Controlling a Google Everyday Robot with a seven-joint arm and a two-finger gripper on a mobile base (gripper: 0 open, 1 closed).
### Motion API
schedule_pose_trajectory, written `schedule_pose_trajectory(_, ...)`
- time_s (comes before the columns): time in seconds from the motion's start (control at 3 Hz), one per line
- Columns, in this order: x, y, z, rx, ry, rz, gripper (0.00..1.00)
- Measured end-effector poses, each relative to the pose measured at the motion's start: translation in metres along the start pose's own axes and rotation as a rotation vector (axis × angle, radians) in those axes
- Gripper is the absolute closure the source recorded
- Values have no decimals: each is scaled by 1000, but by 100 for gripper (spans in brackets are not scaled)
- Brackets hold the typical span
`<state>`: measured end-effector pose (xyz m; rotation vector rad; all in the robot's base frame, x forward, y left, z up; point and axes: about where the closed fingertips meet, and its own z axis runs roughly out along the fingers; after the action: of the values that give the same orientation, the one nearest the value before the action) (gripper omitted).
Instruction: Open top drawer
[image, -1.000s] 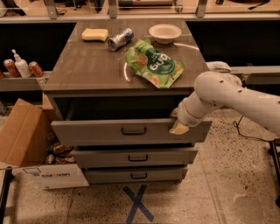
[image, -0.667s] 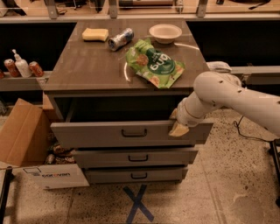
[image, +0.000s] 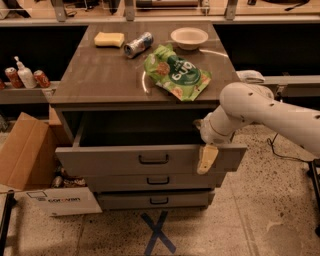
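The top drawer (image: 115, 161) of the grey-brown cabinet stands pulled out towards me, its dark box open under the cabinet top. Its small dark bar handle (image: 153, 159) sits mid-front. My gripper (image: 206, 159) is at the right end of the drawer front. One tan finger (image: 207, 160) hangs down over the outside of the front panel, and the other shows above the panel's edge, over the open drawer. The white arm (image: 260, 107) comes in from the right.
On the cabinet top (image: 100, 75) lie a green snack bag (image: 177, 72), a can (image: 138, 44), a yellow sponge (image: 109, 39) and a white bowl (image: 189, 37). Two lower drawers (image: 157, 181) are shut. A cardboard box (image: 25, 155) stands left, a blue floor X (image: 157, 232) in front.
The drawer front has come a little further out towards me, and the gripper has stayed in place and opened wider.
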<state>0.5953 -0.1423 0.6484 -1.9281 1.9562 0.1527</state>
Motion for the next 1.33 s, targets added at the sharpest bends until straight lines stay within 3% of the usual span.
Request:
schedule_pose_trajectory(0.67,-28,51,-4,-96,21,-56,0)
schedule_pose_trajectory(1.33,-28,98,9,-187,9,-49,0)
